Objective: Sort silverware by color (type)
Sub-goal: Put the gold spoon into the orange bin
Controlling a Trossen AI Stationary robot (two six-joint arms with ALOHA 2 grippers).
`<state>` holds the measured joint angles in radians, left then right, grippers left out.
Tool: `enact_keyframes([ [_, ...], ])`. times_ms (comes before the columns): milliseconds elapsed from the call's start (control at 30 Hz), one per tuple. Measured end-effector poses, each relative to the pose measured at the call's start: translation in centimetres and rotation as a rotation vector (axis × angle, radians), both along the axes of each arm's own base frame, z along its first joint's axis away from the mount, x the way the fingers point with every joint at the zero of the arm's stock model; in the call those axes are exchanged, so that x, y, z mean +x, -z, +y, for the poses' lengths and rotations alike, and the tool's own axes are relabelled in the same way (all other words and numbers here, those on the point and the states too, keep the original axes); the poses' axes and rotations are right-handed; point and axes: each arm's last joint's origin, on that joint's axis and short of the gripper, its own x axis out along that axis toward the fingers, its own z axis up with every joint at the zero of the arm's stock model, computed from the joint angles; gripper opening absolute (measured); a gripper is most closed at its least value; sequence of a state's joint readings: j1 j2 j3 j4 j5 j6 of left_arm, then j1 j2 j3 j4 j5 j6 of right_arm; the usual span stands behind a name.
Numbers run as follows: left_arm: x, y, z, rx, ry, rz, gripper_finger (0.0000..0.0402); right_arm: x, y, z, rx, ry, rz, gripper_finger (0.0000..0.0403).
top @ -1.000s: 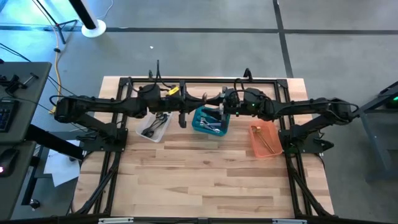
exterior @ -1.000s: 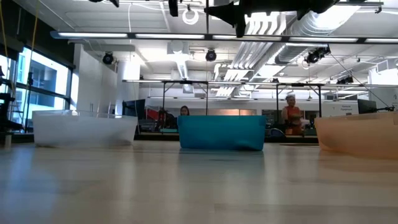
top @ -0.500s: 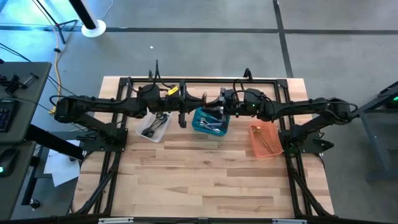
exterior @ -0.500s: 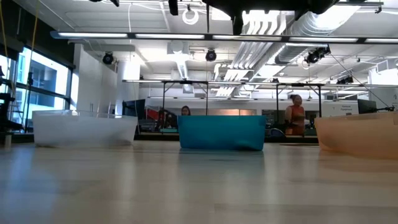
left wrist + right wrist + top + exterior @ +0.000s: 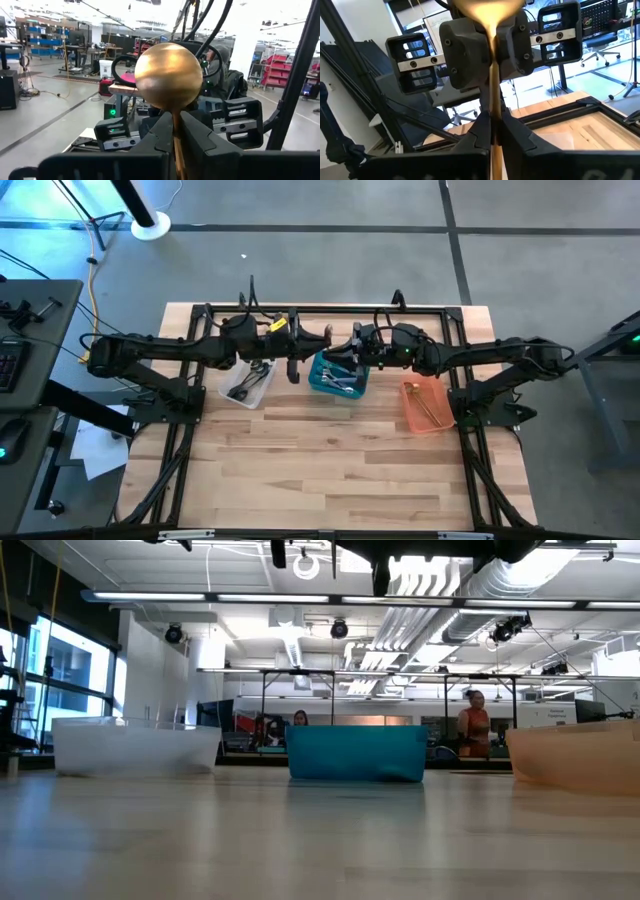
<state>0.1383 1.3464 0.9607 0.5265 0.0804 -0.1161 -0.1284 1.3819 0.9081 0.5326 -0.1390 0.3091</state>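
Observation:
A gold spoon [image 5: 168, 75] is held in the air between my two grippers, over the far edge of the teal bin [image 5: 337, 376]. My left gripper [image 5: 328, 338] reaches in from the table's left and is shut on the spoon. My right gripper [image 5: 345, 348] reaches in from the right, faces the left one and is shut on the same spoon. Silver utensils lie in the teal bin, dark ones in the clear bin [image 5: 247, 384], and a gold one in the orange bin [image 5: 427, 404]. My left gripper pinches the spoon's thin handle [image 5: 176, 137] between its two fingers, just behind the round bowl. The fingers come level from the table's left and lie across the handle. The spoon is lifted clear. My right gripper pinches the same handle [image 5: 493, 122] between its two fingers. The fingers come level from the table's right and lie across the handle, right in front of the left gripper's fingertips [image 5: 470, 45].
The three bins stand in a row at the table's far side, which the low view also shows as clear [image 5: 135, 747], teal [image 5: 356, 753] and orange [image 5: 575, 755]. The near wooden tabletop [image 5: 330, 470] is bare. People stand in the room far behind the table [image 5: 475, 725].
My right gripper has moved a little toward the table's left, up to my left gripper and the spoon it holds. My left gripper has stayed where it was.

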Motion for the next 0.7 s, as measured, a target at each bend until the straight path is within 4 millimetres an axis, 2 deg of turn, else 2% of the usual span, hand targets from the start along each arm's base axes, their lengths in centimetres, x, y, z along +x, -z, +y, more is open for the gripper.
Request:
enact_keyframes([
  [433, -0.5, -0.2, -0.1, -0.028, 0.046, 0.013, 0.0113, 0.0, 0.0, 0.0, -0.041, 0.009, -0.004, 0.0005],
  [567, -1.8, -0.8, -0.2, -0.033, 0.058, 0.073, 0.0136, -0.4, -0.4, 0.0, -0.078, 0.014, -0.005, 0.0005],
  [700, -4.2, -1.6, -0.5, 0.013, 0.050, 0.148, 0.0144, -1.9, -1.1, 0.1, -0.111, 0.014, 0.055, 0.0005],
])
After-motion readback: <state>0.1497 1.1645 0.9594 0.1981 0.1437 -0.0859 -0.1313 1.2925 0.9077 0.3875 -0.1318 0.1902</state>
